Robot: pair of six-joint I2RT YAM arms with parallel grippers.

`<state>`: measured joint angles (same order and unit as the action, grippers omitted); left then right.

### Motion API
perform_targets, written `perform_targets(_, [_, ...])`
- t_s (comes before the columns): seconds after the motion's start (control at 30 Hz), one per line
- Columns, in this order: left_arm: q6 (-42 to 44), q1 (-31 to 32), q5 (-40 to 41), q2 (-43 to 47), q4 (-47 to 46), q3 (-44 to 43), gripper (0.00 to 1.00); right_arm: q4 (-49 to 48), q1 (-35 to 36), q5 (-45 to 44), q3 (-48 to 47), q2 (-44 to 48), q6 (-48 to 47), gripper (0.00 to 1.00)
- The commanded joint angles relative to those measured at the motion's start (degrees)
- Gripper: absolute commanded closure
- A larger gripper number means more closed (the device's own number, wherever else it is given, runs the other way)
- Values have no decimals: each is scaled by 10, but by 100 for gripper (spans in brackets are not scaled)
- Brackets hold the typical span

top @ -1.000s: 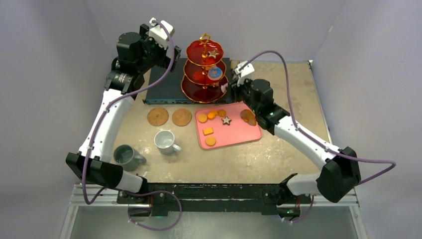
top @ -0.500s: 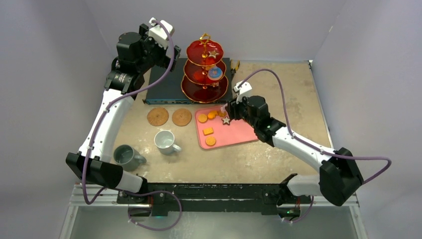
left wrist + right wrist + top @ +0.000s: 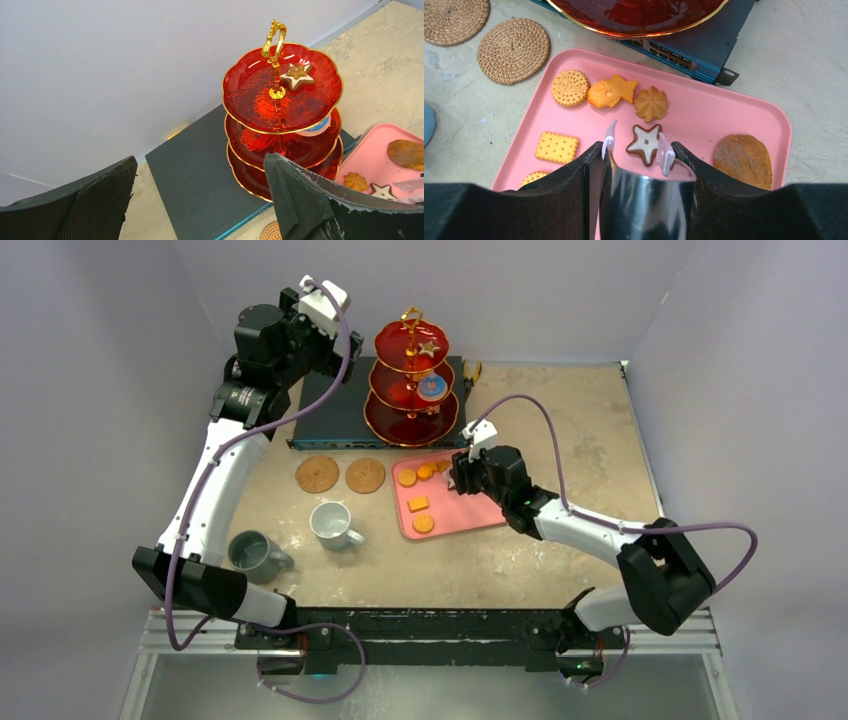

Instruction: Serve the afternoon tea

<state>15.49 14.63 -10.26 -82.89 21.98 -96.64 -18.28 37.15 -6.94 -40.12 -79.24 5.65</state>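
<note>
Star pastry point(image 3: 644, 142) lay centre-frame on the pink tray point(image 3: 734, 112), straddled by the right hand's point(image 3: 636, 146) half-spread fingers, apparently ungripped. Pickup seemed underway; next called for closing, lifting, carrying to the red stand point(image 3: 395, 420), upper centre.

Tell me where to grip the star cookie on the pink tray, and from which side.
Come from straight above: the star cookie lies flat on the pink tray, so only its edges offer grip. Pinch into the notches between points, not the tips. The right gripper hangs over it, jaws open to either side, clear of the flower cookie beyond.
</note>
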Motion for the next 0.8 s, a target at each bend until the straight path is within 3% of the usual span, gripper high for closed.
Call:
perform_targets(0.0, [-12, -3, -5, 4, -11, -22, 1, -50, 5, -19, 6, -5, 8, 48])
perform_targets(0.77, [-11, -4, -9, 3, -10, -31, 1, -106, 6, -64, 25, -66, 16, 46])
